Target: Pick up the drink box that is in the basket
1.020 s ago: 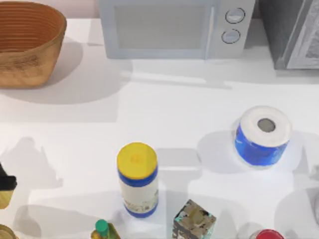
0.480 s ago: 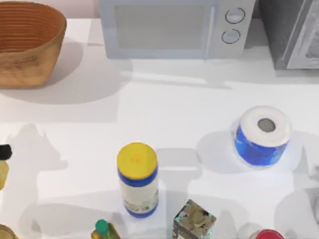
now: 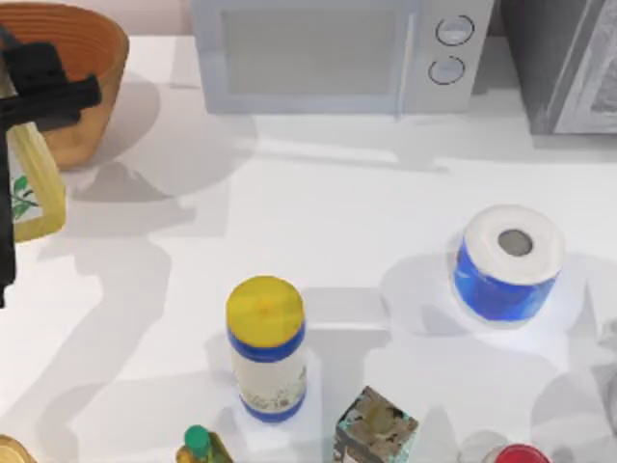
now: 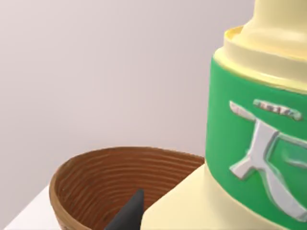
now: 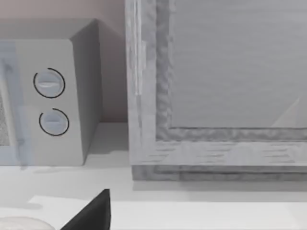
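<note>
The left hand (image 3: 39, 92) is matte black and blocky, with squared edges and no markings, beside the basket (image 3: 92, 58). In each wrist view, a dark, pointed finger tip (image 4: 129, 213) pokes in.

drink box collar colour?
Green, with a raised white mark, on the pale-yellow drink box. Clearest in the left wrist view.

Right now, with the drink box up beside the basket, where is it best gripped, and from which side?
Near its top, under the green collar, coming level from the side and closing on opposite flat faces: the drink box is tall, upright and flat-sided. The left gripper appears to hold it so, by the basket.
</note>
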Robot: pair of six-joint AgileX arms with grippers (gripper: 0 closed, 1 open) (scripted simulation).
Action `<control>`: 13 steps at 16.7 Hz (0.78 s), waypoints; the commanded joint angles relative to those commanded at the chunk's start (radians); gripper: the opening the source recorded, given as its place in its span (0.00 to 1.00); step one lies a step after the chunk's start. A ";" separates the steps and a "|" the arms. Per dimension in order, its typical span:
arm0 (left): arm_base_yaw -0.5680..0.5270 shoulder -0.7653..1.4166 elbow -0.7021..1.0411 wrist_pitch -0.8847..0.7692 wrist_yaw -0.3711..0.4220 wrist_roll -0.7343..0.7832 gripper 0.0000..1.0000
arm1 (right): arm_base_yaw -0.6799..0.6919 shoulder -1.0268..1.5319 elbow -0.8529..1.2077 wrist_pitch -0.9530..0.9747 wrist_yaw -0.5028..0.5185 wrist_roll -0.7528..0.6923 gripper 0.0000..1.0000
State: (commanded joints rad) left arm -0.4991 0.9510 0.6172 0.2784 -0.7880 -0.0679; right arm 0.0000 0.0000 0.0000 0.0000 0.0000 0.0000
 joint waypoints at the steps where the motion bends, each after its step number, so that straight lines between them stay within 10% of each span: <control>1: -0.051 0.097 0.062 0.028 -0.080 -0.007 0.00 | 0.000 0.000 0.000 0.000 0.000 0.000 1.00; 13: -0.551 1.069 0.677 0.304 -0.867 -0.075 0.00 | 0.000 0.000 0.000 0.000 0.000 0.000 1.00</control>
State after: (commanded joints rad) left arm -1.0504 2.0202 1.2944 0.5824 -1.6554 -0.1428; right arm 0.0000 0.0000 0.0000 0.0000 0.0000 0.0000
